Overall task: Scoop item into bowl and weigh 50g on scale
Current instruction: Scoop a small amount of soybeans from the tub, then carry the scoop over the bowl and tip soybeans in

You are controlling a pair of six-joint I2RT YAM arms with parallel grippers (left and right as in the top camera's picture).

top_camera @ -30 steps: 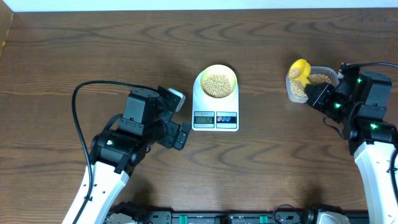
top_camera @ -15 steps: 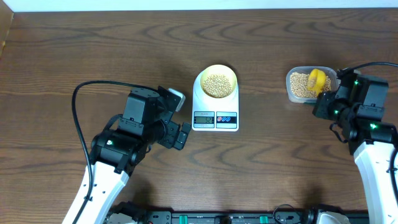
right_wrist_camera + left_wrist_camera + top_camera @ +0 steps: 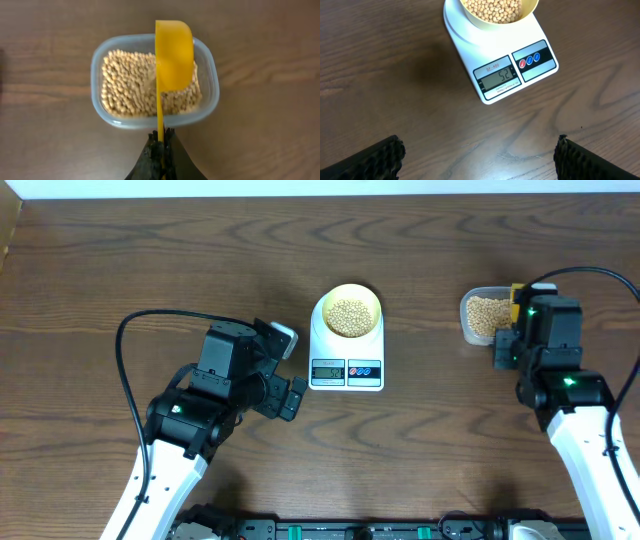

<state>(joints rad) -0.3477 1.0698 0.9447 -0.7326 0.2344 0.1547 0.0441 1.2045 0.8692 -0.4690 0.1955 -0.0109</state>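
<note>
The pale yellow bowl [image 3: 350, 309] holds tan beans [image 3: 348, 316] and stands on the white scale [image 3: 346, 366], whose display [image 3: 499, 77] reads 52. My left gripper [image 3: 479, 152] hovers open over bare table left of the scale, nothing between its fingers. My right gripper [image 3: 162, 137] is shut on the thin handle of a bright yellow scoop [image 3: 173, 55]. The scoop is turned on its side above the beans [image 3: 135, 90] in the clear tub [image 3: 210, 95]. In the overhead view the right gripper [image 3: 512, 330] covers the tub's right part.
The clear tub [image 3: 470, 330] sits right of the scale near the right arm. A black cable [image 3: 130, 360] loops over the table left of the left arm. Brown wood table [image 3: 200, 260] stretches behind and to the left.
The right arm swung the scoop from the tub's left side to over its right part and rolled it onto its side. The left arm stayed still.
</note>
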